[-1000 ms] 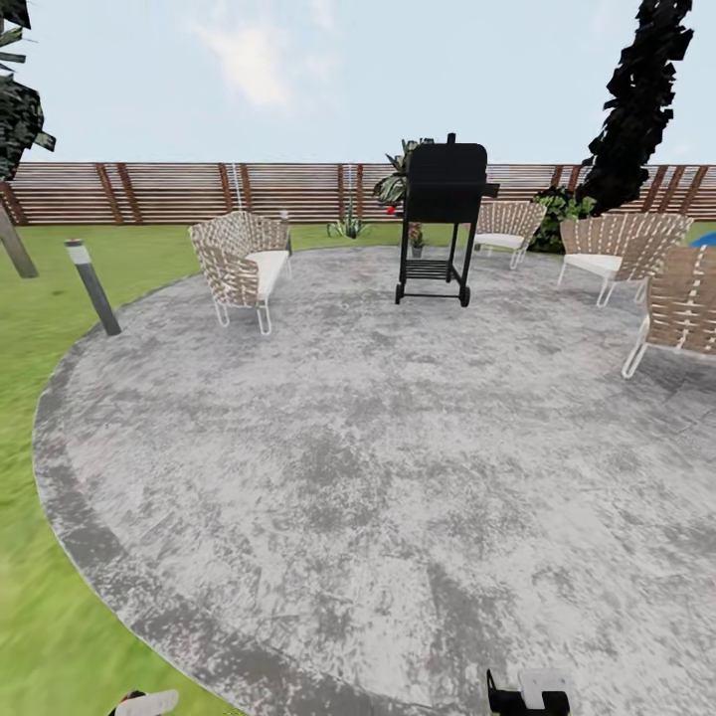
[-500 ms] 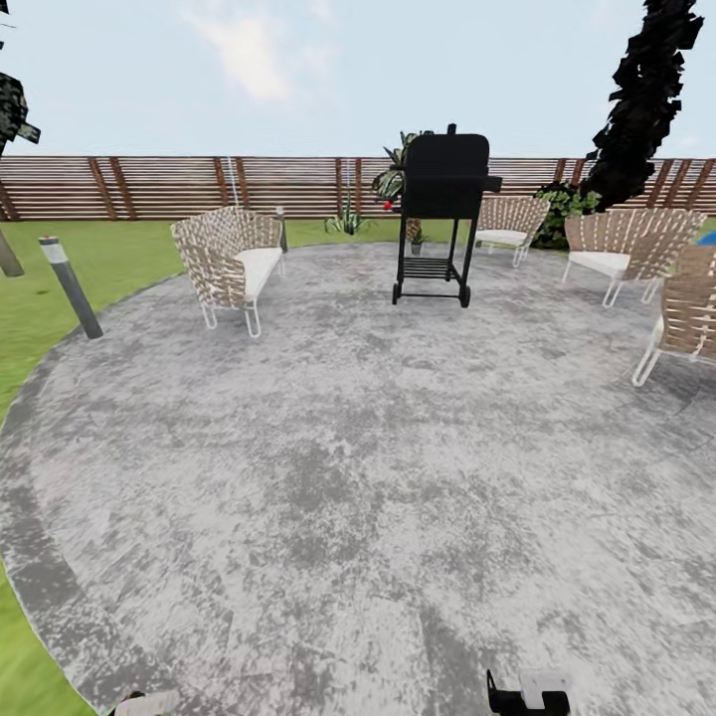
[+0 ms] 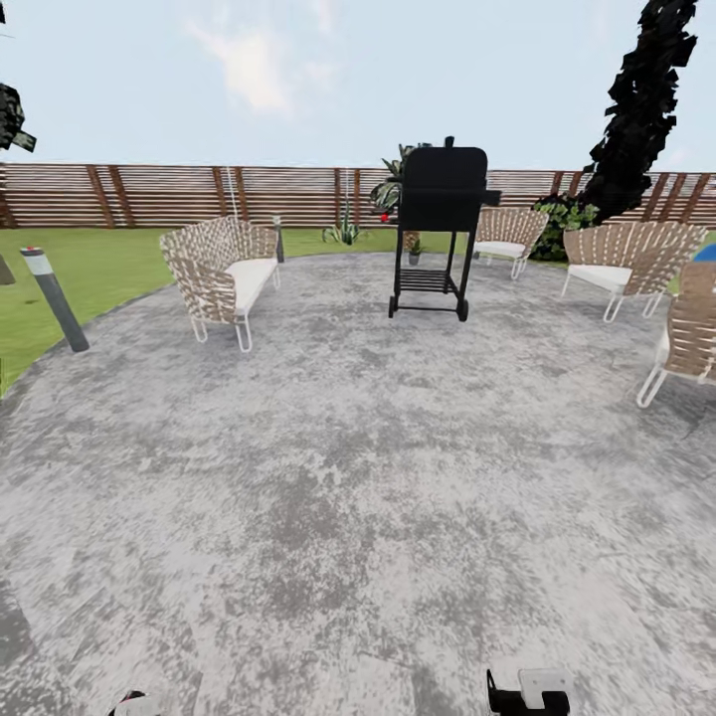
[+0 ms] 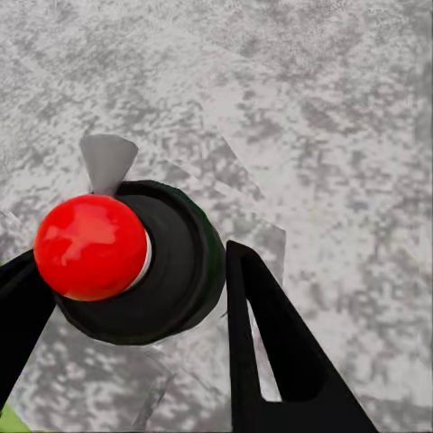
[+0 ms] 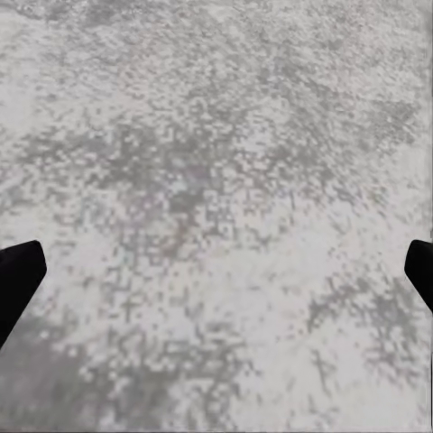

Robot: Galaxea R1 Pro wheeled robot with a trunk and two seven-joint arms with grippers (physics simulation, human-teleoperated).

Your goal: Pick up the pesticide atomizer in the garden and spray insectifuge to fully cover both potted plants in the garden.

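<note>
**On the patio, atomizer carried**

Above the grey patio (image 3: 348,477), the pesticide atomizer (image 4: 126,262) is being gripped by the left claw (image 4: 135,316), clenched around its dark body. The right claw (image 5: 216,262) is being held released. A small potted plant (image 3: 415,248) is being seen behind the black grill (image 3: 441,214).

Left gripper (image 4: 135,298) clamped around pesticide atomizer (image 4: 144,271): red cap at 9 o'clock, one black finger (image 4: 271,361) at 5 o'clock, mottled grey patio (image 4: 325,117) beneath.

Mottled grey paved patio (image 3: 328,477), woven chairs (image 3: 214,273), black grill (image 3: 438,224), slatted wooden fence (image 3: 169,194), lawn (image 3: 99,264), pale sky.
</note>
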